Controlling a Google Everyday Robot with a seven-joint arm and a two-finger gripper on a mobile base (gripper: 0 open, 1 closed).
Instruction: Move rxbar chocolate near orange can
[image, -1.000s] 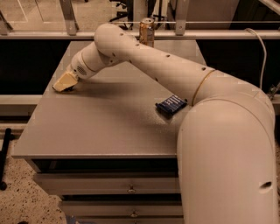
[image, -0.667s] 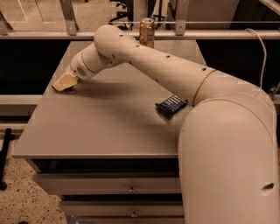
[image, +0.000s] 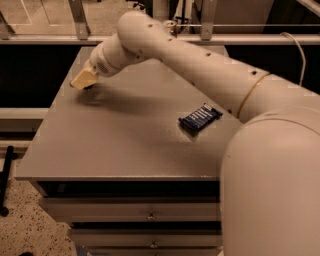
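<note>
Cream-coloured robot arm (image: 200, 65) stretches across the grey metal table (image: 115, 145) to its far left edge. Tan gripper (image: 83, 80) sits low over the surface there; wide, narrow or holding, I cannot tell. I see no black-wrapped rxbar chocolate. Orange can (image: 170, 23) is at the far edge, only its silver top clearing the arm. Dark blue-wrapped bar (image: 200, 118) lies mid-right, well apart from the gripper.

Grey table (image: 115, 140) standing on speckled floor (image: 30, 230), drawers (image: 150, 210) showing beneath. Dark blue-wrapped bar (image: 200, 118) lying flat near its right side. Gripper (image: 82, 80) hanging over its far-left corner.
</note>
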